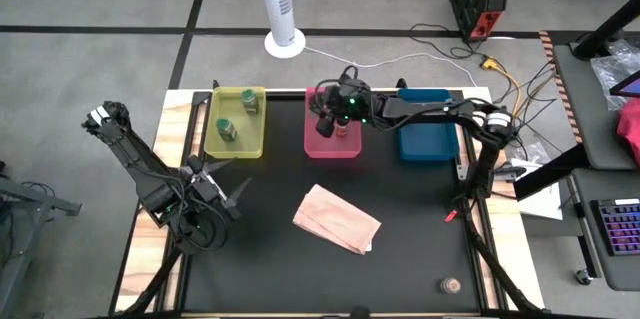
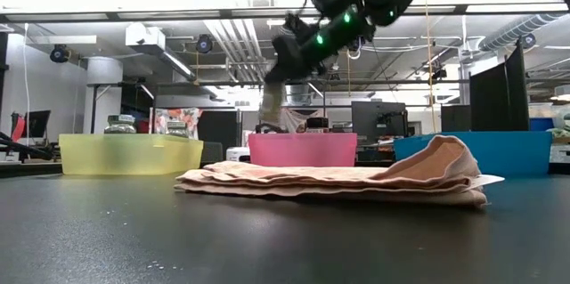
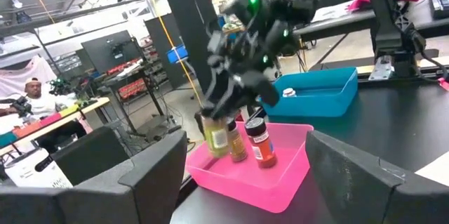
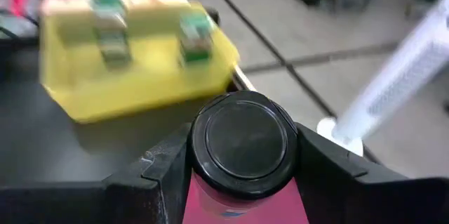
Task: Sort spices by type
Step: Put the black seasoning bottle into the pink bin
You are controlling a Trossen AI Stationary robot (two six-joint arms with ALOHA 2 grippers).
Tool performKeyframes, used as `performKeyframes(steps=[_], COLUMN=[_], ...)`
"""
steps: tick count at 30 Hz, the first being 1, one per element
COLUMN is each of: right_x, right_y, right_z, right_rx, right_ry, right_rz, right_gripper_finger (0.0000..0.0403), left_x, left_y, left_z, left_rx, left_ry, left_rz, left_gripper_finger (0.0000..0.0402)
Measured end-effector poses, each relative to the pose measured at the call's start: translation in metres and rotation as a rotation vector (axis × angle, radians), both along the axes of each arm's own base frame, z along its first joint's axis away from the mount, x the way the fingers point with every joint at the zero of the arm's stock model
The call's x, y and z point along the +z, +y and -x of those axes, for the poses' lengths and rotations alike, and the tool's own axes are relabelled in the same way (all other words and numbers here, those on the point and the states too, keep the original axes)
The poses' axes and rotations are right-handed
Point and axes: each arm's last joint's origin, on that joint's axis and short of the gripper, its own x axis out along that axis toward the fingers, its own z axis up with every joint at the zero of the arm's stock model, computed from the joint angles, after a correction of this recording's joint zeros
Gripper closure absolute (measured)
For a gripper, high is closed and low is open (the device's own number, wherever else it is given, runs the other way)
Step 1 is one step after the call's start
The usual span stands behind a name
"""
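Observation:
My right gripper (image 1: 326,123) is over the pink tray (image 1: 333,149) and is shut on a spice jar (image 3: 216,136) with pale yellowish contents and a black cap (image 4: 242,142). Two more jars (image 3: 258,143) with brown and reddish contents stand on their bases in the pink tray. Two green-filled jars (image 1: 238,117) stand in the yellow tray (image 1: 214,139). The blue tray (image 1: 428,144) holds a small pale-capped thing (image 3: 289,92). One jar (image 1: 452,285) sits alone near the table's near right corner. My left gripper (image 1: 222,183) is open, low over the table's left side, and holds nothing. My right gripper pinches the jar at its black cap (image 4: 280,175), one finger (image 4: 165,171) on each side. The fingers come from above, slanting down. The jar hangs roughly upright below them (image 2: 274,106), over the pink tray's far left part. Whether its base touches the tray floor does not show.
A folded pinkish-tan cloth lies flat in the middle of the table, between my arms and the trays. The three trays stand in a row along the far edge. Cables and a white tower fan (image 1: 282,9) are on the floor beyond the table.

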Motion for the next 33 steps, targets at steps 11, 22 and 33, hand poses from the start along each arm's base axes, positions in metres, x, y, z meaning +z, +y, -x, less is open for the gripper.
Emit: performKeyframes(steps=[11,22,33], right_x=[-0.031,-0.059,-0.068], right_y=[-0.004,-0.013,-0.015], right_z=[0.003,0.001,0.000], right_rx=[-0.031,-0.064,-0.069], right_ry=[0.063,0.103,0.131], right_rz=[-0.063,-0.114,-0.127], right_gripper_finger=[0.0204,0.0204,0.0201], left_x=[0.000,0.000,-0.001], left_y=[-0.001,0.000,-0.001], left_z=[-0.001,0.000,-0.001], left_rx=[-0.004,-0.004,-0.003], left_ry=[0.004,0.010,0.013], left_rz=[0.004,-0.002,-0.008], left_gripper_finger=[0.0127,0.0127,0.0127])
